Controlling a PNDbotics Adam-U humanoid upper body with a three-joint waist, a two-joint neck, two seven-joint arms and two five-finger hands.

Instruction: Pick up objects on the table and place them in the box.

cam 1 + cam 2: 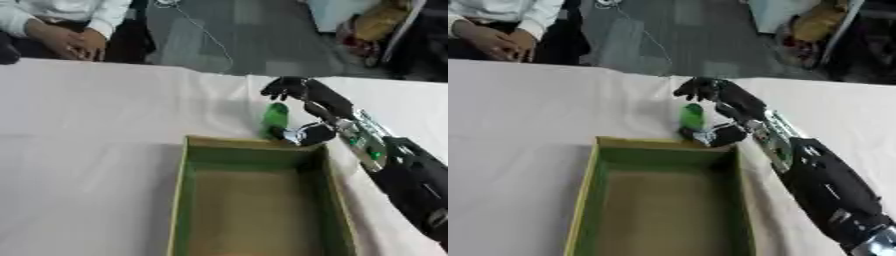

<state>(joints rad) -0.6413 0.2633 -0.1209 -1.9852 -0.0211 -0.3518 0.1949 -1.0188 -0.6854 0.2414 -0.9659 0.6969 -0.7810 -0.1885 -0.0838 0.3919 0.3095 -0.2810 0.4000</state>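
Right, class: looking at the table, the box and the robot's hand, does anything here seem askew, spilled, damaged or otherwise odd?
Nothing stands out. The box sits open and upright on the white table, with nothing visible inside it. The green object stands just beyond the box's far rim, between the thumb and fingers of the right hand. Nothing looks spilled or damaged.

The box (179, 200) sits on the worktop (87, 125) at the near middle, its long sides running from 6 to 12 o'clock. Just behind its far wall, toward 1 o'clock, a small bottle-shaped object (276, 116) stands on the worktop, outside the box. The right hand (302, 107) reaches in from 4 o'clock along the box's right side, with its fingers (282, 88) arched over the object's far side and its thumb beside the object's base, near the box's far right corner.
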